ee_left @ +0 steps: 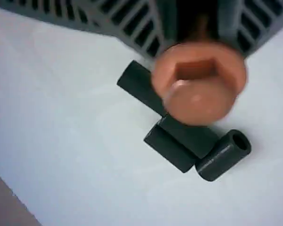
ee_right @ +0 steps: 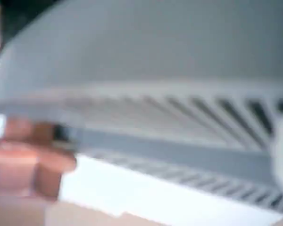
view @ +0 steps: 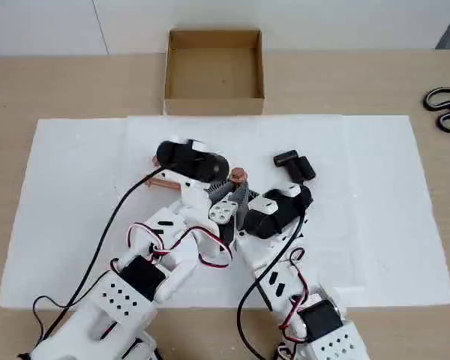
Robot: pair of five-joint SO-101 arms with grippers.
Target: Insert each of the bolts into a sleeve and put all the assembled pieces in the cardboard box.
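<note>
Bolt (ee_left: 198, 84), copper-coloured, is pinched by its shank in the left jaws, head outward, above the middle of the white foam sheet (view: 375, 225). Four black sleeves (ee_left: 179, 139) lie bunched nearby, toward the sheet's right edge. The cardboard box (view: 214, 105) stands at its far edge. Whether the right jaws are spread I cannot tell. The arms crowd together, so a knock could twist the bolt loose, and a nudge could roll the round sleeves.
</note>
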